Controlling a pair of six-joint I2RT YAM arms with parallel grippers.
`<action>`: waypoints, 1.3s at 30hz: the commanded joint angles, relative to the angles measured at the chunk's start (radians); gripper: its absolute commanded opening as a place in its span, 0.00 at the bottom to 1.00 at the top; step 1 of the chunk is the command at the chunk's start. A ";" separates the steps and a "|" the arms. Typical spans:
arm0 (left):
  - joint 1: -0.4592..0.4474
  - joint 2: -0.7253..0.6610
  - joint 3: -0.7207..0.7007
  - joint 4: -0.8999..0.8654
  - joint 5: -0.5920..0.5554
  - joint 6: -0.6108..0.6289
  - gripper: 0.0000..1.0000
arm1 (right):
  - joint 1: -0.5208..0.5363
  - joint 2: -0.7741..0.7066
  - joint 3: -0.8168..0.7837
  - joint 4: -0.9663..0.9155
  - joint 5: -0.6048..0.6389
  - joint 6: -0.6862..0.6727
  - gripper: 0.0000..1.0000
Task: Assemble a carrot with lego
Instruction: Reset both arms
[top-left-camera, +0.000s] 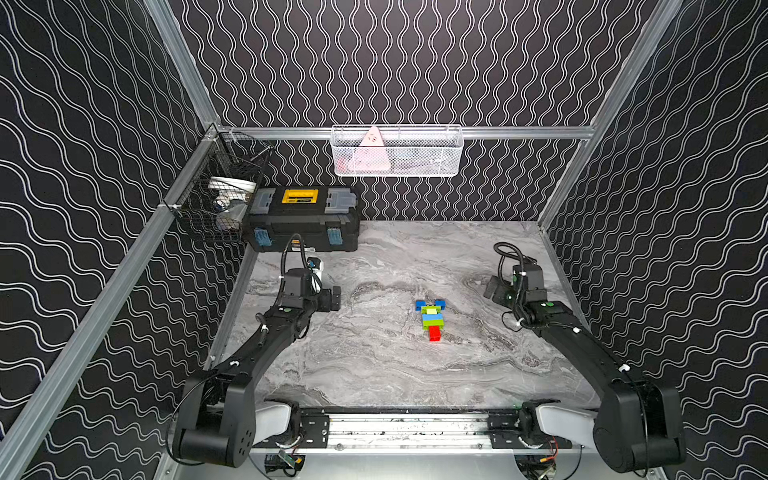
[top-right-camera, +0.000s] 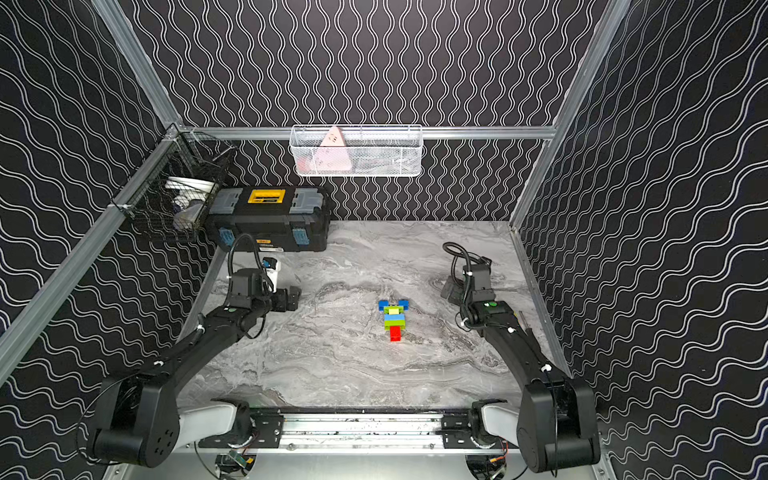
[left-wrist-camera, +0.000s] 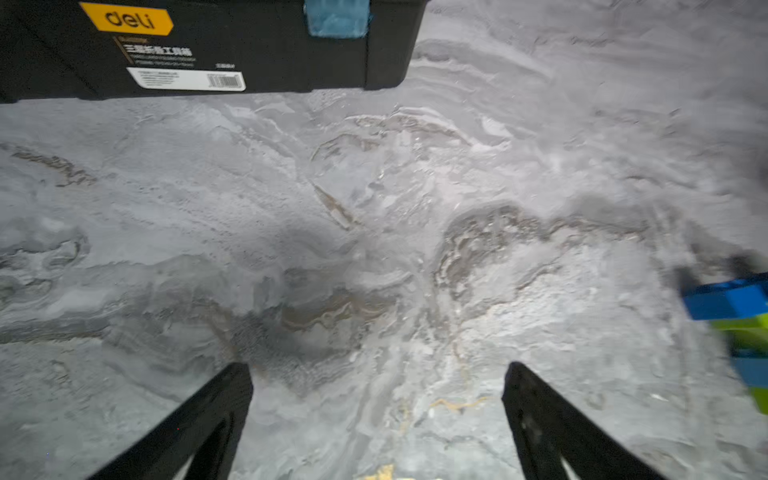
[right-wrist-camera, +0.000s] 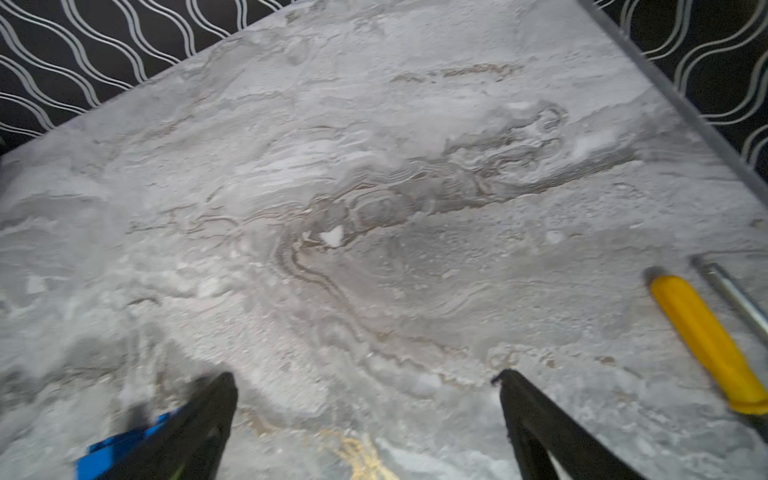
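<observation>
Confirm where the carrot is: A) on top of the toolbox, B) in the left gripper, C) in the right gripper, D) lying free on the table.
D: the carrot lies flat on the table, untouched; the left gripper and right gripper are open and empty.

Black wave-patterned walls (top-left-camera: 415, 62), aluminium rails (top-left-camera: 291, 133), grey marble tabletop (top-left-camera: 374, 374) — black toolbox (top-left-camera: 303, 224) in the far corner

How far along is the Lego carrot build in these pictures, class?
Done: the carrot lies assembled on the marble table, with a red tip, then lime green and light blue layers, then yellow and two dark blue bricks at the wide end. In hand: nothing; both arms' jaws stand open and empty, apart from it. Left: seemingly nothing, since no loose bricks show.
</observation>
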 joint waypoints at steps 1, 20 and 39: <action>0.017 0.020 -0.078 0.270 -0.128 0.075 0.99 | -0.058 -0.004 -0.133 0.376 0.064 -0.200 1.00; 0.039 0.414 -0.368 1.260 -0.071 0.055 0.99 | -0.199 0.417 -0.397 1.283 -0.314 -0.229 1.00; 0.002 0.390 -0.238 0.968 -0.154 0.065 0.99 | -0.158 0.437 -0.260 1.058 -0.205 -0.241 1.00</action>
